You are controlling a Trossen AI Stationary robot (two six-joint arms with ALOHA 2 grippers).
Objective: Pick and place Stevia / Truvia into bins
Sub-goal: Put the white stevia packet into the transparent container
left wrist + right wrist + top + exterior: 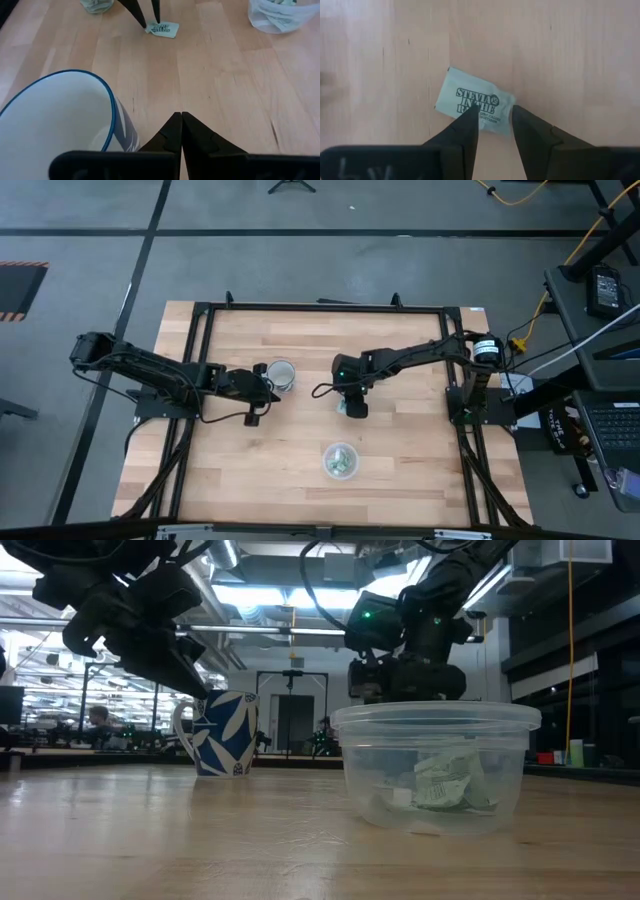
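One green and white Stevia sachet (472,102) lies flat on the wooden table; it also shows in the left wrist view (162,29). My right gripper (495,116) points down at it, open, with one fingertip over the sachet's near edge and the other at its corner. In the high view this gripper (352,407) is at the table's middle. The round clear container (340,460) near the front holds several sachets (445,780). The top of a glass cup (95,5) shows beyond the sachet. My left gripper (180,119) is shut and empty beside a blue and white mug (282,373). My right gripper comes at the sachet's near long edge (487,122) from above, fingers pointing down. The sachet lies flat on the table. I cannot tell whether the fingertips touch it.
The blue and white mug (60,115) stands close beside my left gripper, left of the table's middle. The clear container (435,765) stands toward the near edge, in front of my right gripper. A black frame runs round the table (300,307).
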